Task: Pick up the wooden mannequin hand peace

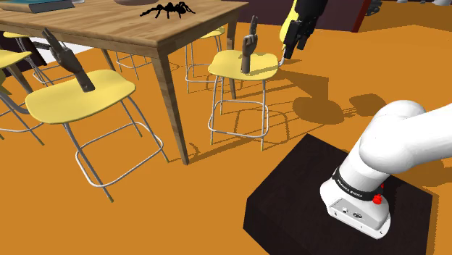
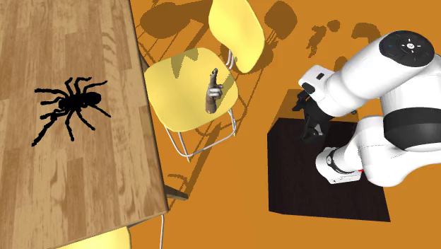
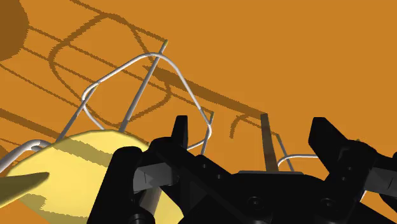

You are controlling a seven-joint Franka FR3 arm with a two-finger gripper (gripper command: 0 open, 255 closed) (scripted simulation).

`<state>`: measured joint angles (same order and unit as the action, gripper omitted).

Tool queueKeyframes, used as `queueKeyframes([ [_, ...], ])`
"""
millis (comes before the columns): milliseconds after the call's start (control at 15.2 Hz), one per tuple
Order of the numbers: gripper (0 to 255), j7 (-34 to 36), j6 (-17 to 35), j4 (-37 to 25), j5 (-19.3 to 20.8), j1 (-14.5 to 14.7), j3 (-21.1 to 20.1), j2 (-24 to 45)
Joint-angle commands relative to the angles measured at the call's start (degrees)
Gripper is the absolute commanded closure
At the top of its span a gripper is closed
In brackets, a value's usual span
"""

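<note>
Wooden hand point(image 1: 248, 52) stands upright on a yellow chair point(image 1: 224, 65); the gripper point(image 1: 287, 51) hovers just right, fingers spread to admit it.

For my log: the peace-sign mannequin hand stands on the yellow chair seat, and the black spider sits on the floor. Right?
No: the second exterior view shows the black spider on the wooden table, not the floor. The mannequin hand stands on the yellow chair seat.

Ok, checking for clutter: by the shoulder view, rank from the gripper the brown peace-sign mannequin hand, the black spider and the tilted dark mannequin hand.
1. Brown peace-sign mannequin hand, on the yellow chair beside the black gripper.
2. Black spider, on the wooden table.
3. Tilted dark mannequin hand, on the left-hand yellow chair.
</note>
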<state>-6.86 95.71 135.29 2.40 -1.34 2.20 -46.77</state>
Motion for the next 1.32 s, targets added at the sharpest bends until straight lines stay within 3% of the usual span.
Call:
queueKeyframes([
  [0, 0, 0.0, 0.0, 0.0, 0.0, 0.0, 0.0, 0.0],
  [594, 0, 6.2, 1.9, -18.2, 2.1, -3.2, -0.3, 23.0],
  [1254, 0, 11.9, -4.2, -46.4, 4.2, -5.9, 1.1, 48.4],
])
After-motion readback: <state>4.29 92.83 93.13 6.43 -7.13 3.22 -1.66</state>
